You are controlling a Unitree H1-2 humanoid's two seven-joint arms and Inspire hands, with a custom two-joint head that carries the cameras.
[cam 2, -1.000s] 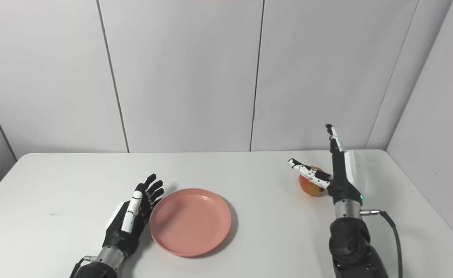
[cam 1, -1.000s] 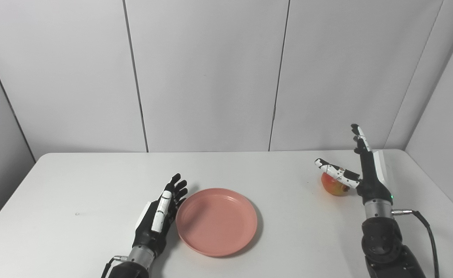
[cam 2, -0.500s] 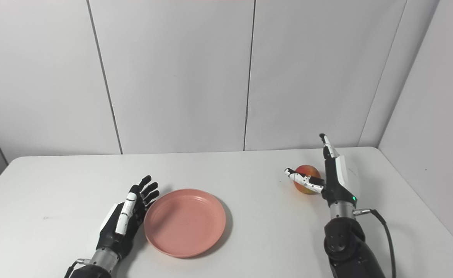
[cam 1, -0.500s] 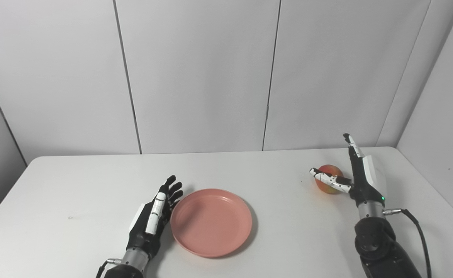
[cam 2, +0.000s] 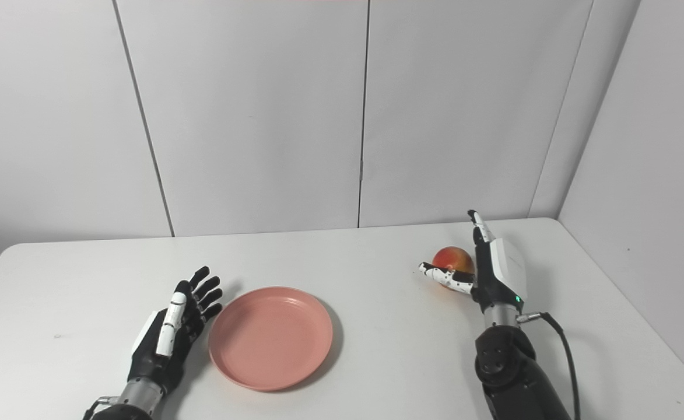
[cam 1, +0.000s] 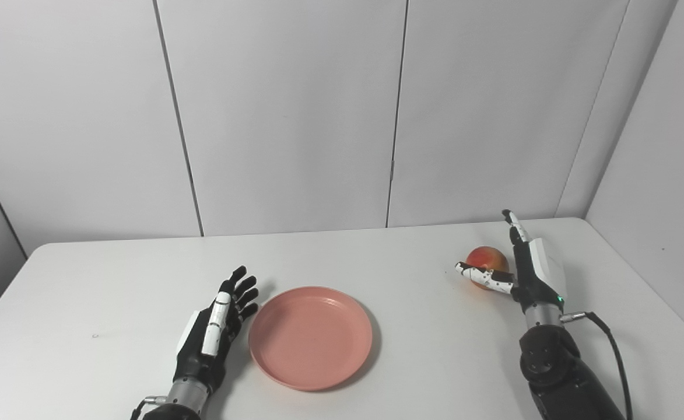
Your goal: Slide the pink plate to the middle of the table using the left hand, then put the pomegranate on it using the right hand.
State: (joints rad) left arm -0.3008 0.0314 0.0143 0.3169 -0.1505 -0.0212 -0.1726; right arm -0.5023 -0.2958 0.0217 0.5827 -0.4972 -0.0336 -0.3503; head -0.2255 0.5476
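A pink plate (cam 1: pixel 310 336) lies flat near the middle of the white table (cam 1: pixel 108 291), toward the front. My left hand (cam 1: pixel 213 332) rests open just left of the plate's rim, fingers spread and pointing away. A red-yellow pomegranate (cam 1: pixel 487 257) sits at the right side of the table. My right hand (cam 1: pixel 522 271) stands open around it: the thumb reaches across its front and the fingers rise straight up on its right. Nothing is held.
Grey wall panels (cam 1: pixel 283 116) stand along the far and right edges of the table. A black cable (cam 1: pixel 610 344) trails from the right wrist toward the front right.
The whole picture has shifted left, so the camera has moved. My right hand has come down lower around the pomegranate. The left hand stays beside the plate.
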